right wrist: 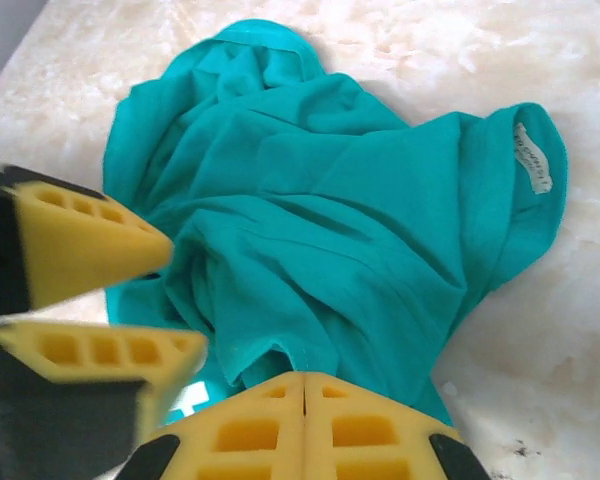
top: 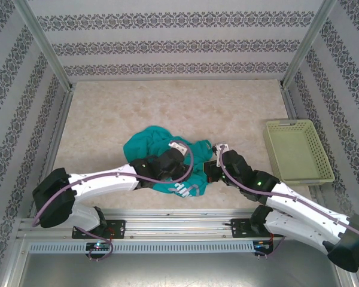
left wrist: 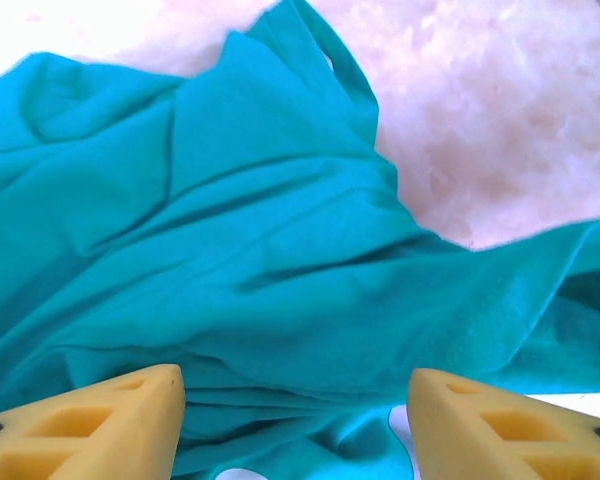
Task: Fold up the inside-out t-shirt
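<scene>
Under and just ahead of the left gripper (top: pixel 170 166) (black body, yellow wedge fingers) sits the teal-green soft cloth t-shirt (top: pixel 145 144), bunched in a heap on the beige marbled tabletop (top: pixel 167 101). Its jaws stand well apart w/ nothing btw them. Creased cloth lies just past the fingertips, touching or nearly, can't tell which.

Judgement: step in hand = sorting out the heap, pre-fold. No flat panel and no fold made yet. Next move prob. calls for this gripper to drop and pinch one edge only, not a wad, then pull away from its partner to spread the cloth.

Shirt lies btw the two grippers. Long axis: none clear, heap approx as deep as wide, maybe a bit longer gripper-to-gripper. Pointing: small white neck tag (right wrist: pixel 532 158) shows ahead and far right of the right gripper (right wrist: pixel 305 382), so collar end prob. faces that way. Hem and sleeves unreadable.

Right gripper: yellow fingers pressed fully together at the cloth's near edge. Whether a thin layer is pinched, can't tell. Well off to its right, apart from the shirt, sits a pale yellow-green plastic basket (top: pixel 296 152).
</scene>
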You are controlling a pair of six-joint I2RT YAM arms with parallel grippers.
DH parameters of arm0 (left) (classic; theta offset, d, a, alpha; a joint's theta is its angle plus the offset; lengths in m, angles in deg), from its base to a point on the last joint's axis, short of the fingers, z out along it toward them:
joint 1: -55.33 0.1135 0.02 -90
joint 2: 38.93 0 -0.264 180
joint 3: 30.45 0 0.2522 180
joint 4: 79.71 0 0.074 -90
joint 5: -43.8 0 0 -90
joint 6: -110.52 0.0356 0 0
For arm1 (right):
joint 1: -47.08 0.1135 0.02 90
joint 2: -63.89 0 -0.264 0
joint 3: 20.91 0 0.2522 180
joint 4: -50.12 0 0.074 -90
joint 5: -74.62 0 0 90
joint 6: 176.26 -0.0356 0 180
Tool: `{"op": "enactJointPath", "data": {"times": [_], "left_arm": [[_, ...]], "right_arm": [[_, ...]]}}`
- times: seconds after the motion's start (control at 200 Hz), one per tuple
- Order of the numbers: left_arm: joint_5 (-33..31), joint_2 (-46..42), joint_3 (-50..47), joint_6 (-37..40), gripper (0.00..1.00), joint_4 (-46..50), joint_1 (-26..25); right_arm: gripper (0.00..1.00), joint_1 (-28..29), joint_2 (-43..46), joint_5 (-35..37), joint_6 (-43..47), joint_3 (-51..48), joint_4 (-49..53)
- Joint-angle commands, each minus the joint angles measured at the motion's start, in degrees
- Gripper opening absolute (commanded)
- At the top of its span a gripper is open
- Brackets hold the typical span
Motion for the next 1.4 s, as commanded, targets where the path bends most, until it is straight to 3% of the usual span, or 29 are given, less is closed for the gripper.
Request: {"op": "enactJointPath", "data": {"times": [0.0,0.175,0.315,0.649,0.884,1.054,1.139,1.284,1.394], "left_arm": [[-2.4,3.1,2.4,2.1,0.60,2.0,-1.5],[-5.8,5.6,4.1,-1.0,0.68,2.5,-1.4],[-8.2,6.8,5.2,-5.9,0.67,3.9,0.4],[-13.0,5.8,4.6,-8.6,0.38,8.5,2.7],[-13.6,4.1,3.9,-8.3,0.14,10.1,2.7],[-11.2,-1.2,0.6,-7.6,0.08,7.9,2.7],[-7.6,-5.3,-2.6,-7.1,0.06,3.6,3.0],[-1.1,-10.2,-7.4,-7.6,0.04,-2.9,4.9],[1.7,-12.0,-9.4,-8.4,0.04,-4.8,7.1]], "right_arm": [[0.00,-0.1,0.9,-1.6,-0.5,2.3,-1.7],[0.00,0.0,3.0,-2.1,-0.6,2.7,-1.3],[0.00,0.3,3.1,-3.2,-0.8,2.3,-1.9],[0.00,0.5,2.7,4.0,-1.0,2.9,3.7],[0.00,0.8,-0.7,5.2,0.2,3.9,3.0],[0.00,0.7,-3.4,13.5,2.1,5.4,8.0],[0.00,0.6,-5.2,14.2,3.4,5.9,8.9],[0.00,0.9,-6.8,7.0,5.0,5.7,5.8],[0.20,2.1,-5.7,-0.6,5.6,4.0,1.2]]}}
